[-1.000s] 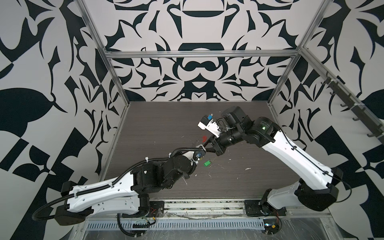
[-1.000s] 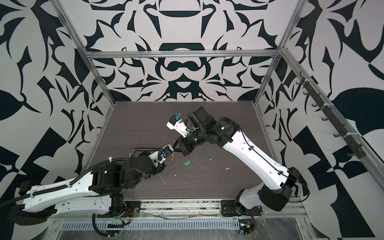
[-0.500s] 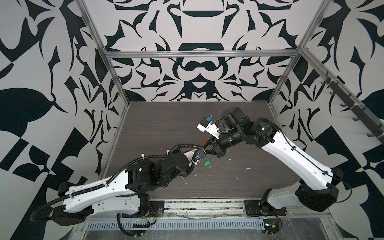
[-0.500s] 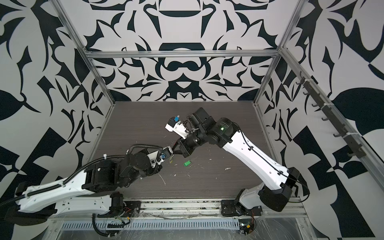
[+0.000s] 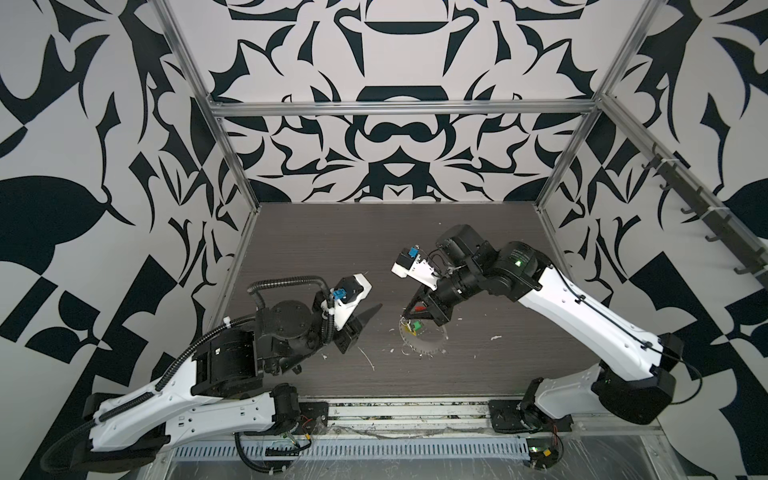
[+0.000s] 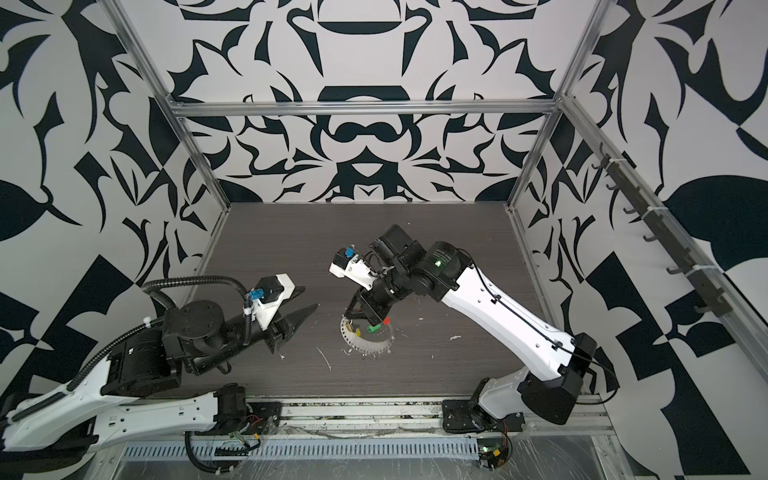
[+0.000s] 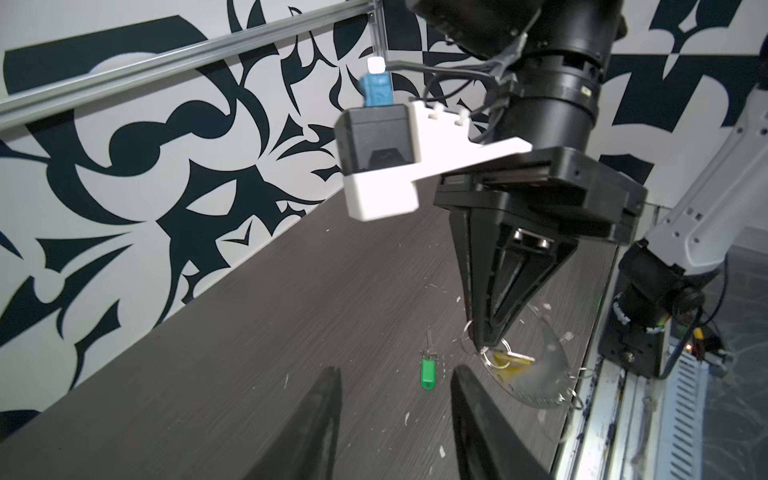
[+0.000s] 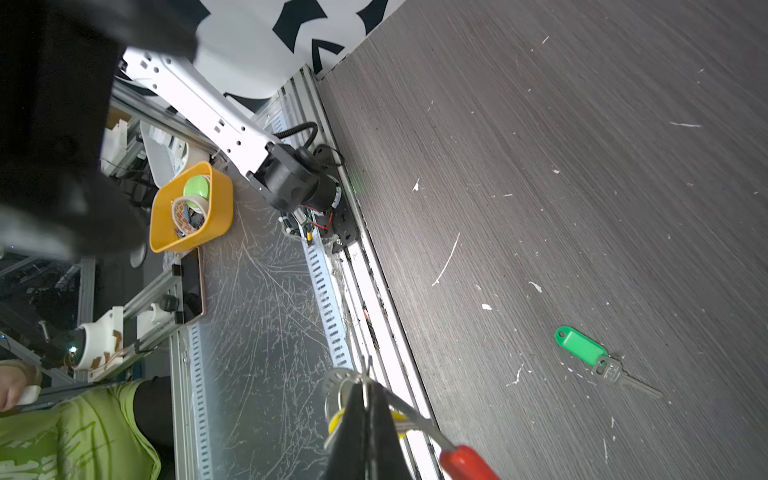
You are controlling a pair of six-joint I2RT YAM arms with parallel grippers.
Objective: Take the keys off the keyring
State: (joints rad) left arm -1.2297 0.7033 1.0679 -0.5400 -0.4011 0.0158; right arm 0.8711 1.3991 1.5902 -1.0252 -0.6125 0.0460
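In both top views, the left gripper [image 6: 311,297] was seen raised over the table [image 6: 436,232], its jaws parted with nothing between them. It was well apart from the right gripper [image 6: 349,318], which was pointed down at the middle of the table with its jaws pressed together. The keyring [image 6: 386,321] was held at those tips, its red part showing just beside them. The yellow key tag [image 6: 355,331] was seen below the tips, and the green key tag [image 6: 374,328] near it.

In the left wrist view, the left fingers [image 7: 316,415] were shown spread and empty. The right gripper [image 7: 484,340] was shown closed on thin silver wire, with the yellow key tag [image 7: 511,361] dangling from it above the table. The green key tag [image 7: 427,374] was seen lying flat on the table, apart from the keyring.

In the right wrist view, the right jaws were seen clamped on the keyring's wire [image 8: 415,417], which ran on into the red sleeve [image 8: 465,457]. The yellow key tag [image 8: 336,420] was largely hidden behind the fingers. The green key tag [image 8: 579,347] was seen on the table with a silver key at one end, well apart from the gripper.
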